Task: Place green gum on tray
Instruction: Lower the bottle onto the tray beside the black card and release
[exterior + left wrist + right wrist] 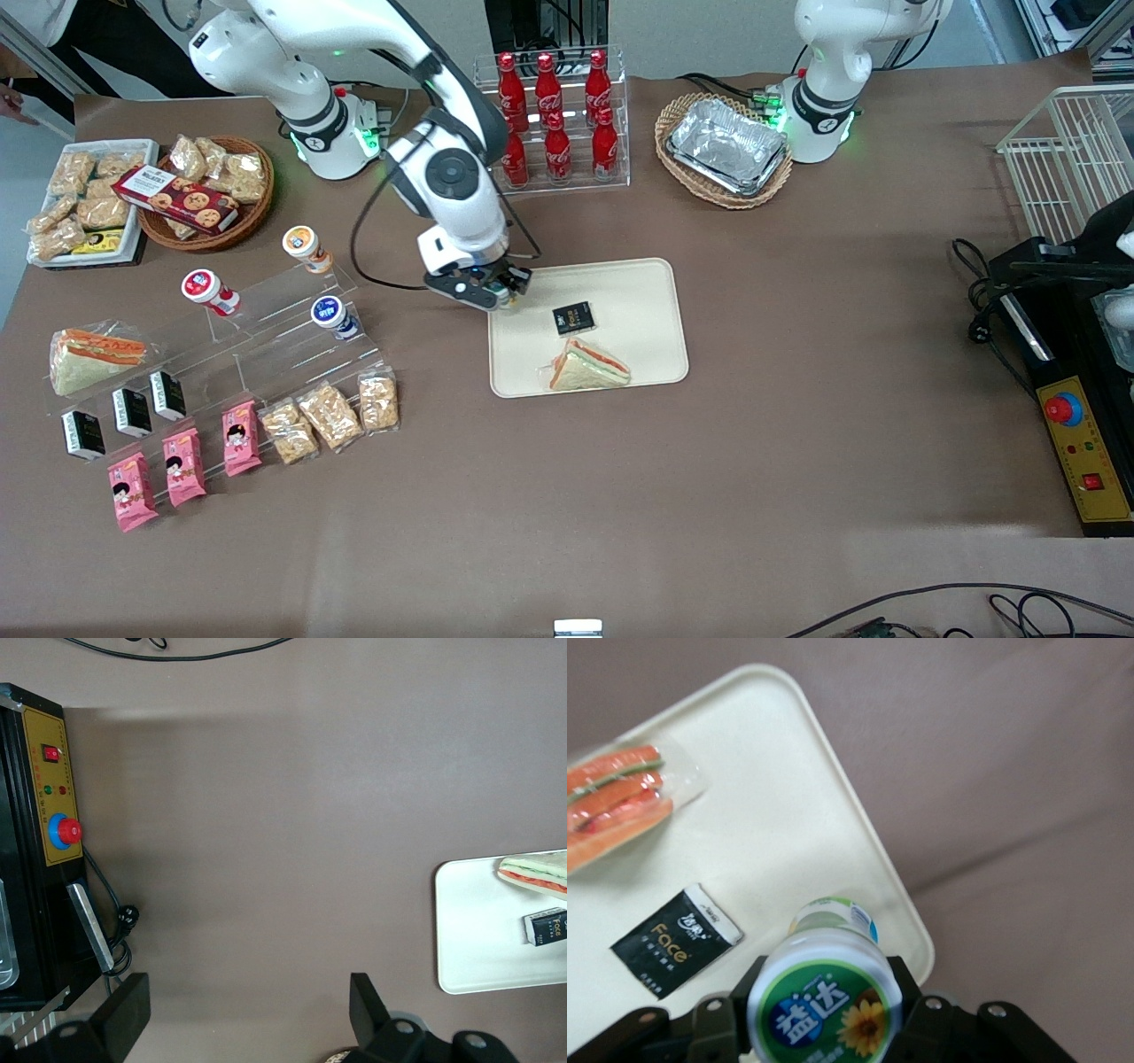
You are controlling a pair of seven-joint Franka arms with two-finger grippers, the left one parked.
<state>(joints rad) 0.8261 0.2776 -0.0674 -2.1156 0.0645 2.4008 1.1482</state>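
Note:
The green gum [826, 1003], a white canister with a green-rimmed lid showing a sunflower, sits between the fingers of my right gripper [824, 1014], which is shut on it. In the front view the gripper [496, 297] hangs over the corner of the cream tray [642, 292] nearest the working arm's base, and the gum is hidden under the hand there. The wrist view shows the canister above the tray [833, 806] close to its rounded corner. I cannot tell whether its base touches the tray.
On the tray lie a black packet [573, 317] and a wrapped sandwich [589, 366]. Orange-lidded [303, 244], red-lidded [205, 289] and blue-lidded [331, 314] canisters stand on a clear stepped rack toward the working arm's end. A rack of cola bottles [554, 115] stands farther from the camera.

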